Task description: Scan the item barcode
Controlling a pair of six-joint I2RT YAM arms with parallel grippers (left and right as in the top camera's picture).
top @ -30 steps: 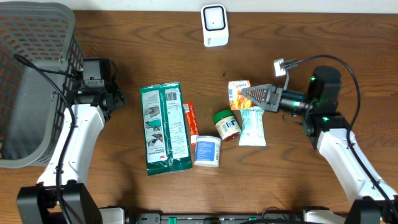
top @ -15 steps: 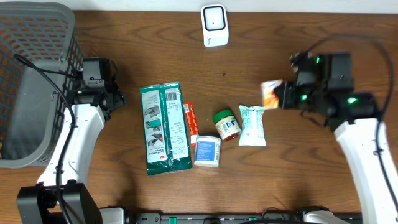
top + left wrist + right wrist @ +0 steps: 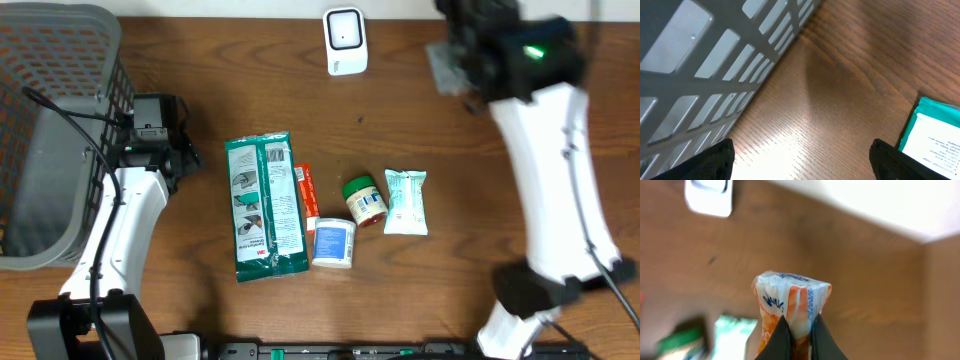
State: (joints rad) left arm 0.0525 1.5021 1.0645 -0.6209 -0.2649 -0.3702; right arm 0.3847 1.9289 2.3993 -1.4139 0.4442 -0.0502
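I have my right arm (image 3: 545, 140) reared up high, just right of the scanner (image 3: 344, 40), with the right gripper (image 3: 799, 325) pinched tight on an orange packet (image 3: 790, 297). My left arm (image 3: 125, 220) sits low, well left of the scanner, with the left gripper (image 3: 802, 157) spread wide and holding nothing.

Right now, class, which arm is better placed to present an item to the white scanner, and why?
Right. The right gripper is shut on the orange-and-white packet, raised near the scanner. The left gripper is open, empty, low beside the basket, far from it.
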